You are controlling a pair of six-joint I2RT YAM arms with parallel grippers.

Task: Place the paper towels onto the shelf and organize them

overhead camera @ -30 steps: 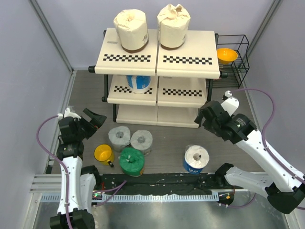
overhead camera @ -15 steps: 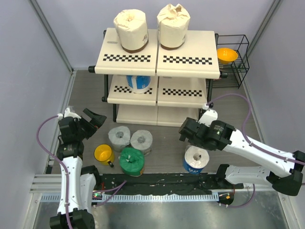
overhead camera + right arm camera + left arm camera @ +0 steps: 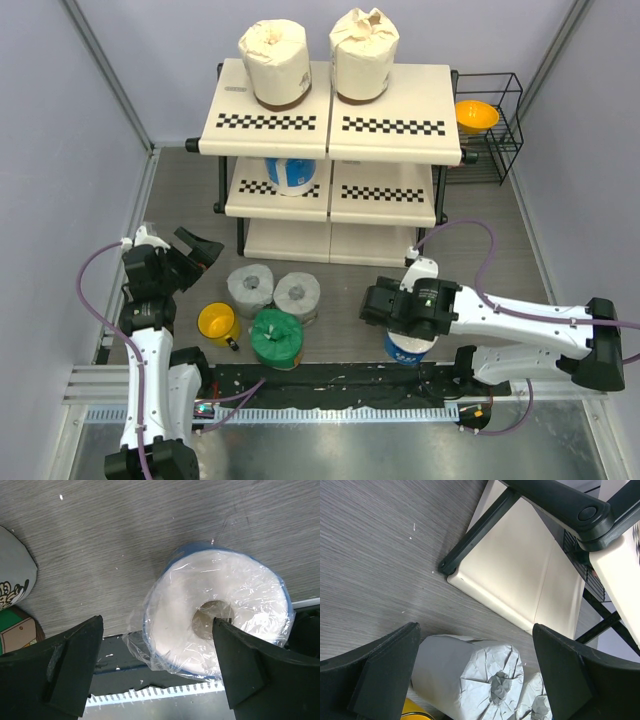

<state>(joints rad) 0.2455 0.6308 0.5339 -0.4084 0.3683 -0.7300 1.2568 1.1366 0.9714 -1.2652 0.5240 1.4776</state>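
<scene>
Grey wood-grain tabletop, lilac walls. Approx. three of seven shelved: two cream wrapped paper-towel rolls atop the cream checkered three-tier shelf, blue-and-white roll mid tier. Lower centre, two grey rolls, green roll and second blue-and-white roll wait. My R gripper hovers wide over it, empty; L gripper, lower left, wide, empty.

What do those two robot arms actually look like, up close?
The left arm and right arm are slim white tubes linked by chunky black joints. A thin purple cable loops along each. Each arm ends in two broad, matte black, wedge-shaped fingers.
</scene>
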